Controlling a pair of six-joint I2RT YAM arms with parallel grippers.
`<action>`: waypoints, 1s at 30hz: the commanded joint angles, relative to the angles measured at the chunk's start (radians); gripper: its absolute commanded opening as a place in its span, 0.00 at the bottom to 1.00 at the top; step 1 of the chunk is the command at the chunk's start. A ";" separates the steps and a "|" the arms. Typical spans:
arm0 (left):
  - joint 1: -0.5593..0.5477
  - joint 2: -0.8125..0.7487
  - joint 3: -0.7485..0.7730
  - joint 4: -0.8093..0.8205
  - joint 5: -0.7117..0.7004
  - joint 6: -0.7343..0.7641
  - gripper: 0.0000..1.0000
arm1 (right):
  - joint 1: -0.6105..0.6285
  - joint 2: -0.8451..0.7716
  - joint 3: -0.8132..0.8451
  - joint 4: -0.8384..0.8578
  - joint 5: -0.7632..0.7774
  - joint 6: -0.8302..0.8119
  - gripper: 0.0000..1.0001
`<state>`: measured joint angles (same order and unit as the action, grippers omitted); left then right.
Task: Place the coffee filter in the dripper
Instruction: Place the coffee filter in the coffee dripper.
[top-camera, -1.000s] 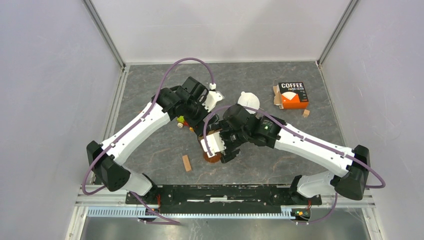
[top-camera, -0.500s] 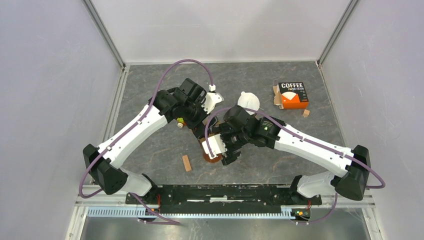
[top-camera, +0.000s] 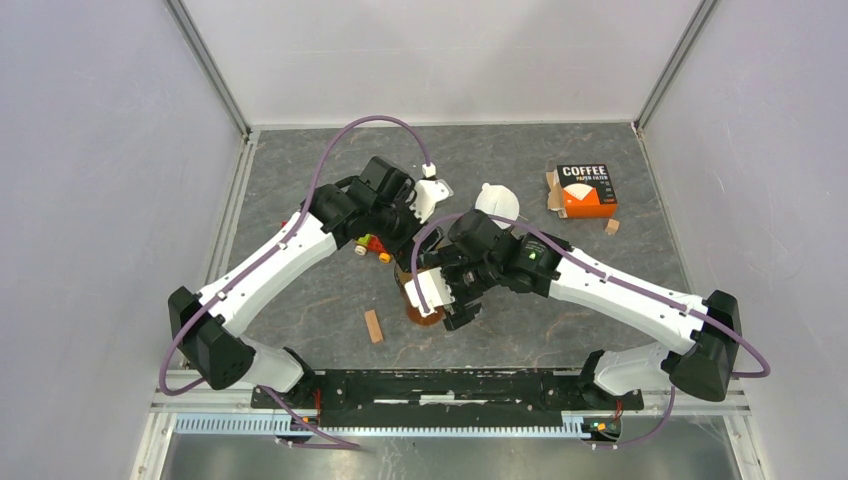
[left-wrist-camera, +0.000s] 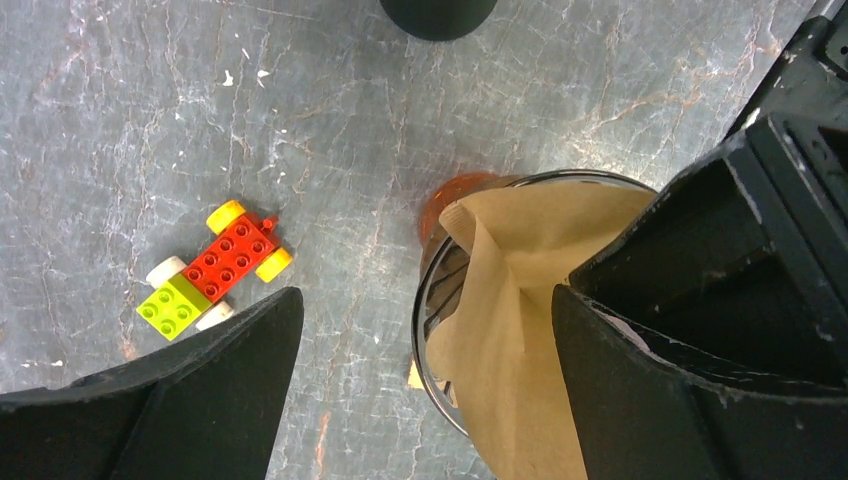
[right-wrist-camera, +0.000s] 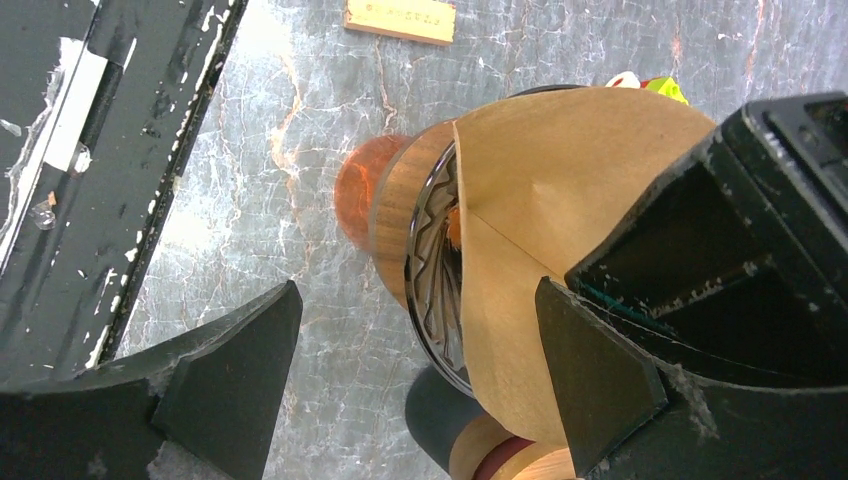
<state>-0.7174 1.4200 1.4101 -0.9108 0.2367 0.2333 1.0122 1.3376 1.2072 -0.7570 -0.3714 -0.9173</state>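
Observation:
The dripper (right-wrist-camera: 430, 290) is a glass cone with a metal rim and wooden collar on an amber base (top-camera: 425, 316). The brown paper coffee filter (left-wrist-camera: 520, 300) sits in the cone, creased, and sticks out well above the rim. My left gripper (left-wrist-camera: 425, 390) is open above it, and the filter lies close to its right-hand finger (left-wrist-camera: 650, 400). My right gripper (right-wrist-camera: 415, 385) is open too, straddling the rim with the filter (right-wrist-camera: 560, 200) against one finger (right-wrist-camera: 600, 380). In the top view both grippers (top-camera: 402, 228) (top-camera: 440, 300) crowd over the dripper and hide the filter.
A toy brick car (left-wrist-camera: 215, 275) lies left of the dripper. A wooden block (top-camera: 373, 325) lies nearer the front. A dark round-ended object (right-wrist-camera: 440, 415) stands right beside the dripper. An orange coffee filter box (top-camera: 585, 190) and a white object (top-camera: 497, 200) sit at the back right.
My left arm has moved only a little. The right arm has shifted only slightly. Both grippers stay open.

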 joint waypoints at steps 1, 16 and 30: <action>0.001 0.003 -0.013 0.075 0.028 -0.052 1.00 | -0.001 -0.011 0.018 0.018 -0.049 -0.005 0.94; 0.001 0.001 -0.113 0.128 -0.038 -0.019 1.00 | 0.044 0.031 -0.054 0.035 -0.009 -0.015 0.92; 0.001 -0.031 -0.198 0.185 -0.078 0.042 1.00 | 0.042 0.050 -0.080 0.014 0.033 -0.031 0.90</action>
<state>-0.7177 1.4277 1.2209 -0.7700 0.1833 0.2249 1.0519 1.3746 1.1347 -0.7414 -0.3500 -0.9325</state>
